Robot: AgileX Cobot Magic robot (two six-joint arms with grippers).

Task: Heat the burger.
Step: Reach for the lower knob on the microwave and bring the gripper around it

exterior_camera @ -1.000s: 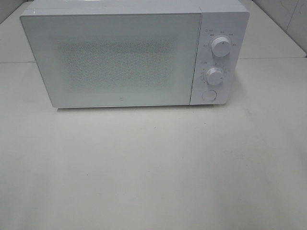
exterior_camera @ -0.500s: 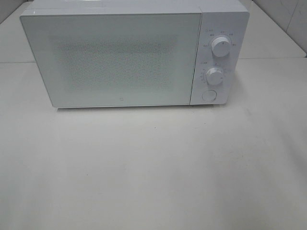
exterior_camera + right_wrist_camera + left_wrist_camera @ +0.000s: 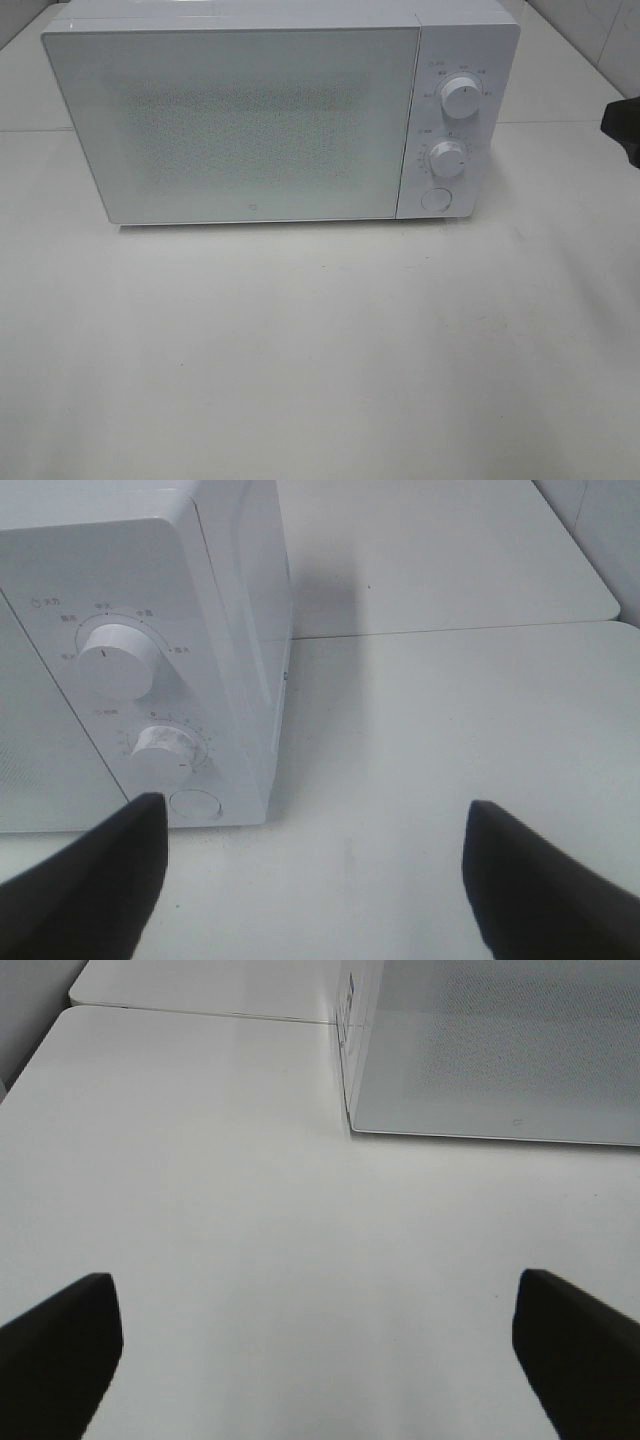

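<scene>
Your left end effector (image 3: 315, 1290) has its two dark fingers (image 3: 60, 1350) spread wide apart with nothing between them, above the bare white counter (image 3: 320, 350), and the near left corner of the microwave (image 3: 250, 120) lies ahead of it toward 1 o'clock. In the high view the microwave stands at 12 o'clock on the counter, its frosted door (image 3: 240, 125) closed and filling most of its front. At the door's 3 o'clock side is the control panel: an upper knob (image 3: 460, 97), a lower knob (image 3: 447, 158) just beneath it at 6 o'clock, and a round button (image 3: 435, 199) below that. Your right end effector (image 3: 315, 808) is also spread wide and empty, facing the panel's right corner, with the round button just beside its left finger in the wrist view. In the high view a dark part of the right arm (image 3: 625, 125) shows at the 3 o'clock edge. You cannot tell where the burger is: it shows in no view, and the door is too frosted to see through.
</scene>
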